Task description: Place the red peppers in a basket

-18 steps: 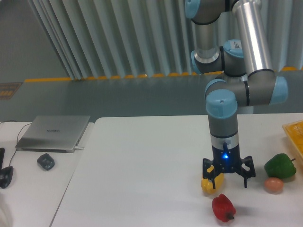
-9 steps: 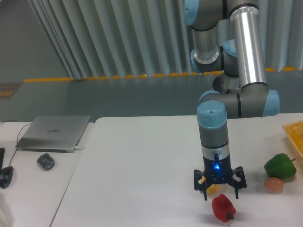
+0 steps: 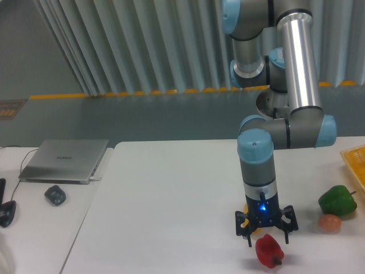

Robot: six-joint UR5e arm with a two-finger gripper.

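The red pepper (image 3: 268, 251) lies on the white table near the front edge, its dark stem pointing right and down. My gripper (image 3: 267, 239) hangs at a slight tilt well above it, open, its two black fingers spread to either side of the pepper's top, nothing held. Only a corner of the yellow basket (image 3: 355, 162) shows at the right edge of the view.
A yellow pepper (image 3: 250, 224) is mostly hidden behind the gripper. A green pepper (image 3: 337, 200) and a small orange-pink fruit (image 3: 329, 223) lie to the right. A closed laptop (image 3: 64, 160) and a dark mouse (image 3: 55, 195) sit on the left table.
The gripper has moved left and toward the front, from over the yellow pepper to well above the red pepper, and come down a little. It stays open.
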